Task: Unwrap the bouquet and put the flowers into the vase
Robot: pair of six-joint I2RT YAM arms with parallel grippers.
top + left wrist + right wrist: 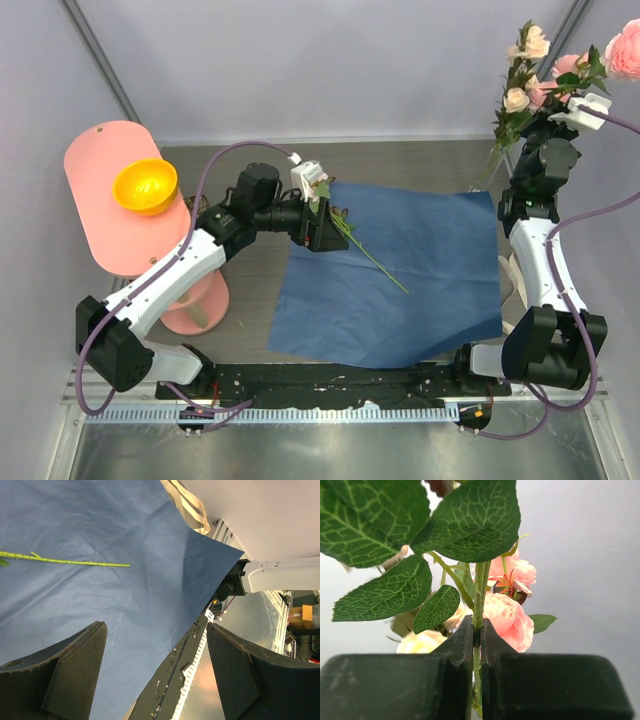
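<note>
The bouquet's blue paper (420, 280) lies unwrapped and flat on the table. One flower (375, 262) rests on it, its thin green stem (65, 561) running toward the paper's middle. My left gripper (325, 232) hovers over that flower's leafy end, open (156, 626) and holding nothing. At the far right my right gripper (538, 115) is shut (476, 625) on a green stem of the flowers (535, 70), a bunch of pink and cream roses (507, 617) with leaves. A faint glassy shape, probably the vase (488, 172), stands below the bunch.
An orange bowl (145, 185) sits on a pink board (100, 230) at the left, with a pink round stand (195, 305) beneath. A cream ribbon (192, 505) lies past the paper's right edge near the right arm. A black rail (330, 385) runs along the near edge.
</note>
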